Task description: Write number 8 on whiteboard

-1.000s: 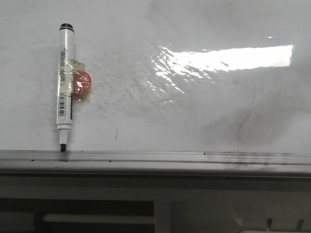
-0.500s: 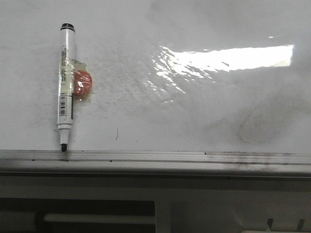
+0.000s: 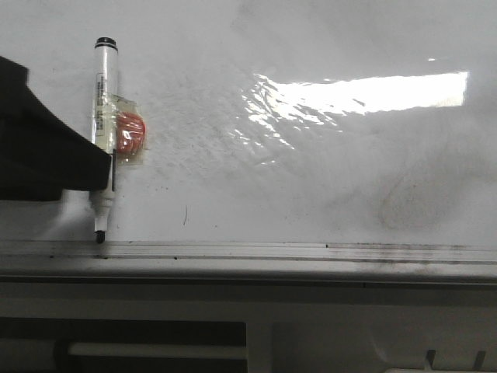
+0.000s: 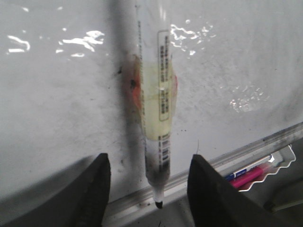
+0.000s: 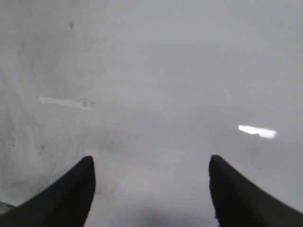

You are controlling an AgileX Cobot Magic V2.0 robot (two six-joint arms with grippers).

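whiteboard (image 3: 326, 171): smudged, glare | marker (image 3: 104, 116) stuck on it
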